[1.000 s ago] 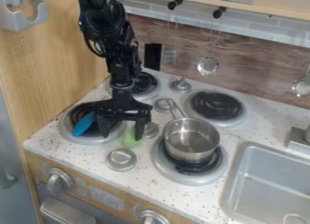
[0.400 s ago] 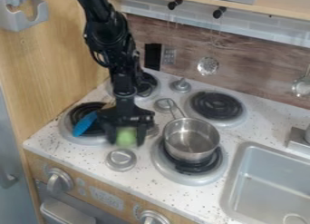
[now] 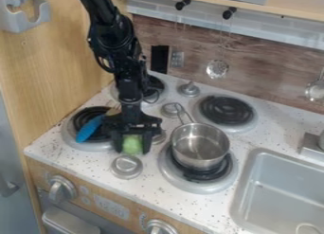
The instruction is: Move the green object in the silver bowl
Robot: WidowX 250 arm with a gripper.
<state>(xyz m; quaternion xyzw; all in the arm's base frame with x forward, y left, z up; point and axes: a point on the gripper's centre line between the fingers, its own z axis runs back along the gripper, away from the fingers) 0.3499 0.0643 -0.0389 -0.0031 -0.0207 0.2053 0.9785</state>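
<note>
The black gripper (image 3: 132,144) hangs over the front left of the stovetop. Its two fingers stand at the left and right sides of the green object (image 3: 132,145) and are shut on it. The gripper's body hides part of the green object's top. A round metal knob (image 3: 126,166) lies just in front of the object. To the right, the silver bowl (image 3: 200,144), a small pot with a handle toward the back, rests upright on the front right burner.
A blue utensil (image 3: 90,129) lies over the front left burner (image 3: 79,142), close to the gripper's left side. Another burner (image 3: 226,112) is behind the pot. The grey sink (image 3: 252,181) lies at the right, and the wooden side wall (image 3: 60,76) rises at the left.
From one second ago, the gripper has shifted slightly right and toward the front, and its fingers now flank the green object more closely. The pot and blue utensil have not moved.
</note>
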